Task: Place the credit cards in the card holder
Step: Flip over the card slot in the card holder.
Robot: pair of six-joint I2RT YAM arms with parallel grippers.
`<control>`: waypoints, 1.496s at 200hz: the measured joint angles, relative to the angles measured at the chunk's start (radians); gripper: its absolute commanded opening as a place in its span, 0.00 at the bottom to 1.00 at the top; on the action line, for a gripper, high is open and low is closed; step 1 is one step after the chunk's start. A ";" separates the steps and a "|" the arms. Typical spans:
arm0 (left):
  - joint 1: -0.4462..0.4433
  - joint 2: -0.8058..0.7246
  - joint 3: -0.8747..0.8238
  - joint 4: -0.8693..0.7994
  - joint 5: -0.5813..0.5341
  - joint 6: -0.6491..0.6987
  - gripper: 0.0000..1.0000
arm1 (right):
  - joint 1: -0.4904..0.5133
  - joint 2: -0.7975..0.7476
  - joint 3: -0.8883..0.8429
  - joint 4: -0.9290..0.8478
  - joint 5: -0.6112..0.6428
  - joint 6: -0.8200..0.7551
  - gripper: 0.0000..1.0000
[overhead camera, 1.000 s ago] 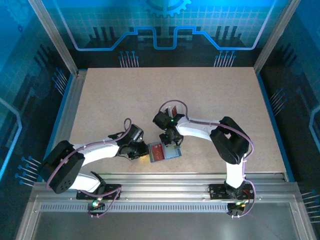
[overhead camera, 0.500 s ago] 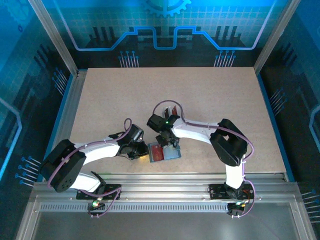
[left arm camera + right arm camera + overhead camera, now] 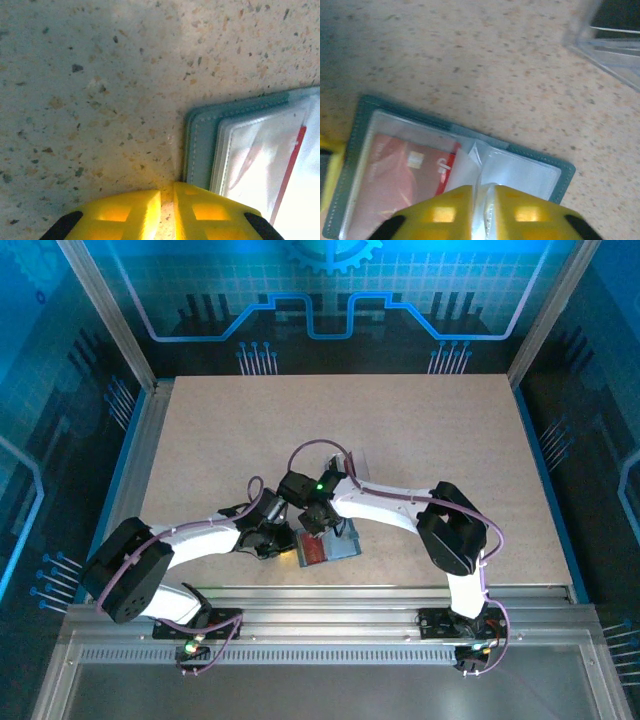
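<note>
Down by the near edge of the table (image 3: 250,420), roughly midway along it, both arms meet at one spot. From the left, the left gripper (image 3: 285,545) sits low at the left border of the card holder (image 3: 345,545). In the left wrist view its yellow fingers (image 3: 125,212) are drawn nearly together, with only a thin slit between the tips (image 3: 167,195), and they rest at the holder's stitched edge (image 3: 200,150). The blue-grey holder lies opened flat on the table, its clear inner sleeves facing up. One red card (image 3: 313,548) lies inside the left sleeve (a small chip and pale markings show through the plastic in the right wrist view (image 3: 400,175)). Just right of the card, the right gripper (image 3: 320,522) comes down over the holder's middle fold. Its fingers are pressed on a raised clear leaf of the holder (image 3: 352,150), which stands up between the tips (image 3: 485,200). Further right and towards the far edge, apart from the holder, stands a clear plastic box (image 3: 610,40).
</note>
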 measured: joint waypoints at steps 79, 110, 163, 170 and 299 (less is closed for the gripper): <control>0.000 0.002 0.001 0.000 0.000 -0.003 0.18 | -0.048 -0.058 -0.129 0.145 -0.223 0.060 0.33; 0.000 0.002 0.001 0.000 0.000 -0.003 0.18 | -0.042 -0.081 -0.159 0.153 -0.221 0.074 0.29; 0.000 0.002 0.001 0.000 0.000 -0.003 0.18 | 0.013 -0.085 -0.157 0.119 -0.151 0.089 0.29; 0.000 0.002 0.001 0.000 0.001 -0.003 0.19 | 0.018 -0.085 -0.157 0.122 -0.158 0.091 0.30; 0.111 -0.378 -0.119 -0.074 0.041 0.009 0.34 | -0.014 -0.082 -0.177 0.306 -0.394 0.111 0.41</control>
